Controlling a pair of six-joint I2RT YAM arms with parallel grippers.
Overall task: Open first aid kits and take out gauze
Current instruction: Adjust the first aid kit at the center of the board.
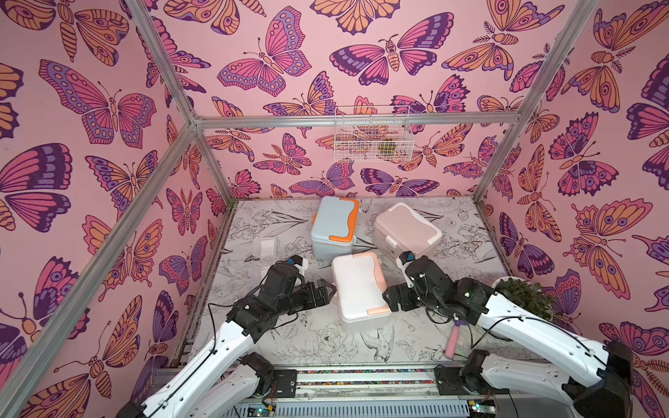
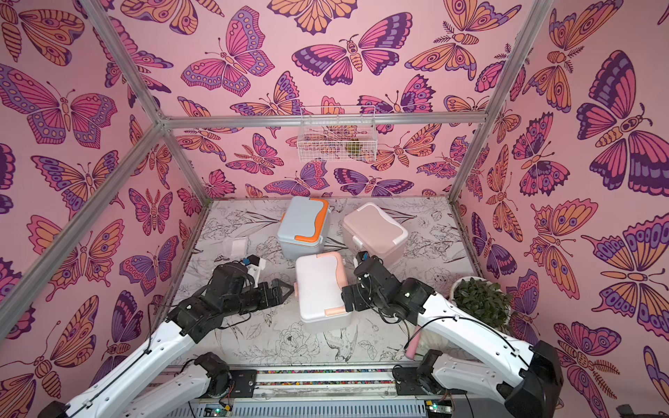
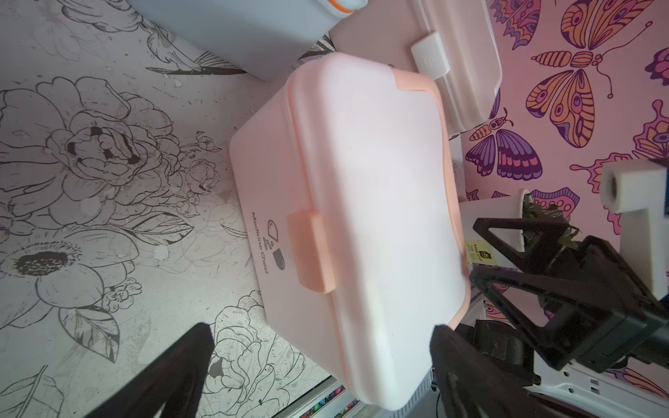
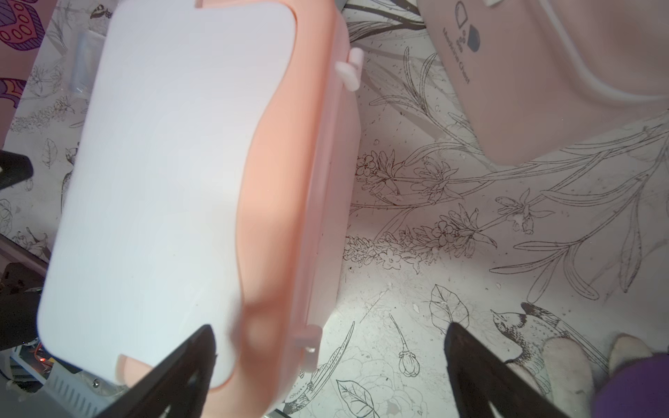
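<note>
Left claw (image 1: 327,289) and right claw (image 1: 388,299), both spread wide and empty, flanking closed white-and-peach first aid kit (image 1: 356,289) at centre of tabletop (image 1: 362,349), apparently poised to steady it for unlatching.

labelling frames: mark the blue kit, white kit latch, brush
blue kit (image 1: 331,219): in a top view, lid middle
white kit latch (image 3: 311,253): left wrist view, clasp face
brush (image 1: 452,342): in a top view, pink handle

Pink walls (image 1: 289,54) printed with purple and orange butterflies enclosed the cell, braced by aluminium frame bars (image 1: 354,120). A white wire basket (image 1: 373,144) hung on the back wall. The white tabletop (image 1: 318,343) bore black-ink flowers and birds.
</note>
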